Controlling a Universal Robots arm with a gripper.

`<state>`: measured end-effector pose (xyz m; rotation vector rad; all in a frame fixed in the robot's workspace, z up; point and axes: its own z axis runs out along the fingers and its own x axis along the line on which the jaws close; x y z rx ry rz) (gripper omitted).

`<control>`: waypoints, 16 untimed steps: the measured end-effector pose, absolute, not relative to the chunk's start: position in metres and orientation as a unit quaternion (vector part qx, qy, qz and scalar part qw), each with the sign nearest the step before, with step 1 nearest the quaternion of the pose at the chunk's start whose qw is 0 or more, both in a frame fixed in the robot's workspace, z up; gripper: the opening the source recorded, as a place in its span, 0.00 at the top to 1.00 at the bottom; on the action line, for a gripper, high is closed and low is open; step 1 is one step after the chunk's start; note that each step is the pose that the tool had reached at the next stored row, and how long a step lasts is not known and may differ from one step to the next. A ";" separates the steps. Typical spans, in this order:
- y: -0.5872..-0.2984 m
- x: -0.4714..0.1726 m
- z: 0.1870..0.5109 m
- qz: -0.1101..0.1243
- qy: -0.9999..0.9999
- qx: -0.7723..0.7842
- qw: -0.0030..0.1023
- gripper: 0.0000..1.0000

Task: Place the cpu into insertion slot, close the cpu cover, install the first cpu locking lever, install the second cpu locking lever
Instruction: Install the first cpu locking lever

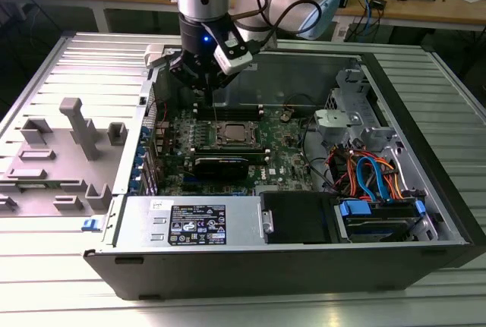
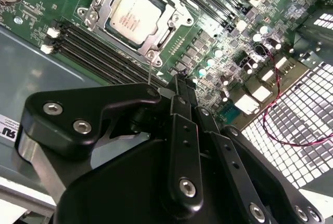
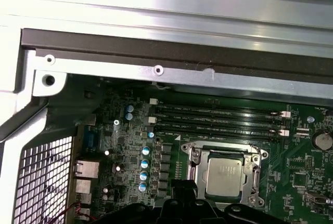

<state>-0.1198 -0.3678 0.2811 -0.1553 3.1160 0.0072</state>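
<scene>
The cpu point(image 2: 136, 17) lies flat in the insertion slot point(image 1: 235, 136) on the green motherboard, its silver top up; it is also seen in the first wrist view point(image 3: 225, 176). The cpu cover point(image 2: 170, 33) lies down around it as a silvery frame. A thin wire locking lever point(image 2: 150, 72) stands upright from the socket's corner. Its upper end disappears behind my gripper's black linkage. My gripper point(image 2: 178, 81) hangs just above the socket's edge by the memory slots, fingers drawn together. I cannot tell whether they touch the lever.
Long black memory slots point(image 3: 218, 115) run beside the socket. A black graphics card point(image 1: 220, 166) lies in front of it. The case's metal wall point(image 3: 156, 70) is close behind my gripper. Cables and drive bays point(image 1: 372, 183) crowd the exterior view's right, and a grey fixture point(image 1: 72, 126) stands outside on its left.
</scene>
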 end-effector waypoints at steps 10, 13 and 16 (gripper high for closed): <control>-0.368 -0.124 0.281 0.002 0.999 -0.050 0.011 0.89; -0.367 -0.125 0.277 0.002 0.999 -0.049 0.011 0.89; -0.360 -0.125 0.272 0.003 0.999 -0.048 0.011 0.89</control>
